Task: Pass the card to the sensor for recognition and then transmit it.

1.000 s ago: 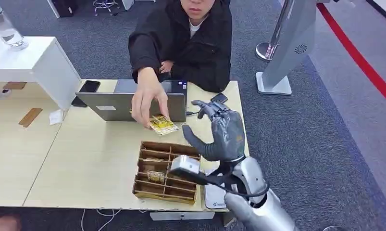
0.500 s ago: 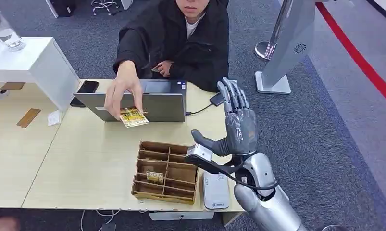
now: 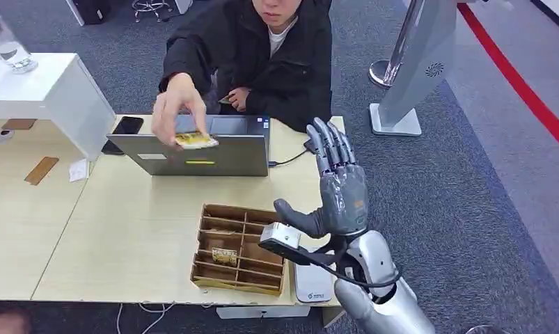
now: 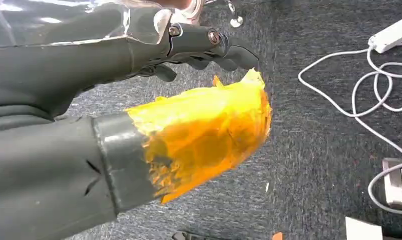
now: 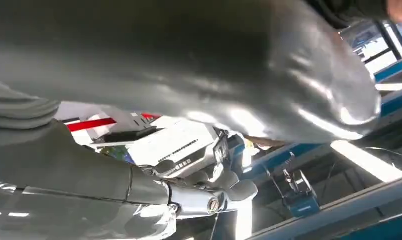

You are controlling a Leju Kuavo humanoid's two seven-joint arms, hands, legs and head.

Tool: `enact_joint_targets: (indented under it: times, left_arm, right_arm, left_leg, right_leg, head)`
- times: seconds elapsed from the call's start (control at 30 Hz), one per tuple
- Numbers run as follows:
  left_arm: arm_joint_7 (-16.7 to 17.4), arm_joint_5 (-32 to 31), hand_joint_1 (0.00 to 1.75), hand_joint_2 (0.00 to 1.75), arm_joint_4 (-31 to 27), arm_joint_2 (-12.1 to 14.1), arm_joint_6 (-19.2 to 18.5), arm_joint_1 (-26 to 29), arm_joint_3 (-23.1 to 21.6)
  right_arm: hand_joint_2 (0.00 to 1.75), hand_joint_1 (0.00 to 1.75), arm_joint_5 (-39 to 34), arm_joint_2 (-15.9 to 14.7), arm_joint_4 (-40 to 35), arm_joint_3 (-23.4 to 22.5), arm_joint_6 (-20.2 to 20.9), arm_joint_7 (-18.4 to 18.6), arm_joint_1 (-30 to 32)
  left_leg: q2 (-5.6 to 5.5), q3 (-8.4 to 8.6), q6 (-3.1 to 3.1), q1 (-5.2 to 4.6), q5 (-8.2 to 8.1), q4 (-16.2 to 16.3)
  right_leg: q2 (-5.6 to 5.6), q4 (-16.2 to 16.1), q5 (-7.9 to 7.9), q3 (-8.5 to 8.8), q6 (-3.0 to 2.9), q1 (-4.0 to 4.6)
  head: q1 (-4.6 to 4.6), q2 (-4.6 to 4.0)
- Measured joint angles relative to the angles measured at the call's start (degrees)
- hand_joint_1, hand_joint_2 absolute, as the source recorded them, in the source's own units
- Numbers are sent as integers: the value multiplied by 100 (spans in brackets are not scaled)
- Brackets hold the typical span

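Currently the person's hand holds the card over the laptop, well apart from the right hand, which is raised, fingers spread, empty. Risk: a late grasp drops the card. The left hand holds nothing visible; its fingers are open.

The white sensor lies partly hidden beneath the right hand's wrist; its markings are unreadable.

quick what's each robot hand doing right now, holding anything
Left robot hand: open, holding nothing.
Right robot hand: open, holding nothing.
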Motion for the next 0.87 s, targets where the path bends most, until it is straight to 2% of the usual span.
enact_joint_targets:
  times: [0.73, 0.87]
  left_arm:
    - [157, -66, 0, 0, 0, 2, -53, 94, 0]
    - [166, -20, 0, 0, 0, 4, -85, 120, 0]
  right_arm:
    - [0, 0, 20, -2, -356, 20, -90, -5, 238]
    - [0, 0, -374, -13, -500, -17, -101, -161, 374]
  left_leg:
    - [1, 1, 0, 0, 0, 0]
    - [1, 1, 0, 0, 0, 0]
  right_leg:
    - [1, 0, 0, -1, 0, 0]
    - [0, 0, 0, -1, 0, 0]
  head:
    - [2, 0]
    - [0, 0]
